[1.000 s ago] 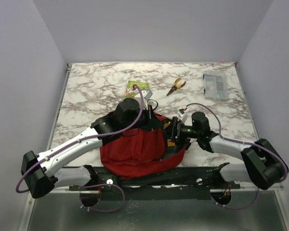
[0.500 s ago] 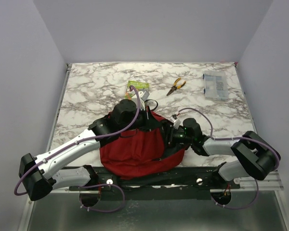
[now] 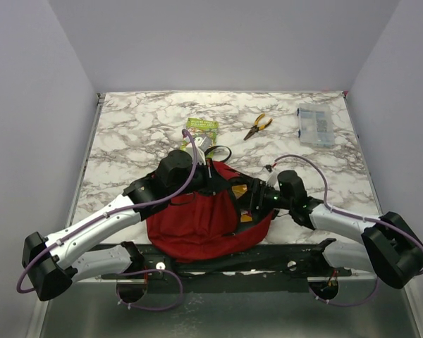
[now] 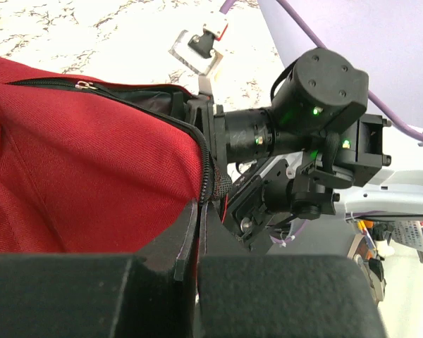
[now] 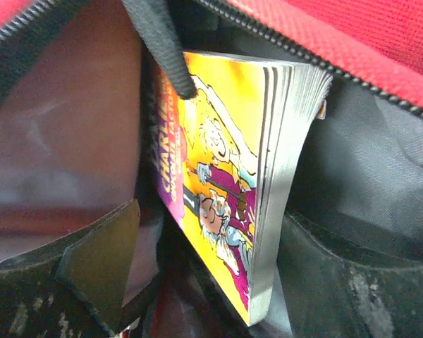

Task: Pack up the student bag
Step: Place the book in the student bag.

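Student bag (image 3: 197, 218), dark red with black zippers, lies on the marble table (image 3: 141, 134) at the near edge, between the two arms, its mouth open toward the right. Left gripper (image 3: 210, 171) sits at the far top of the bag; in the left wrist view its fingers are pressed together on the bag's zippered rim, pinching the red fabric and holding the opening up. Right gripper (image 3: 248, 197) is pushed into the opening from the right side. In the right wrist view its jaws stand apart, one finger on each side of a yellow paperback book (image 5: 218, 176) that stands on edge inside the bag, cover facing left, page edges facing right. There is a gap between the left finger and the cover, so no clamp on the book. A black strap hangs over the book's top corner. On the far part of the table: a green booklet (image 3: 201, 127) just beyond the bag, yellow-handled pliers (image 3: 257, 127) to its right, and a clear compartment box (image 3: 315, 127) further right, well apart from the bag.
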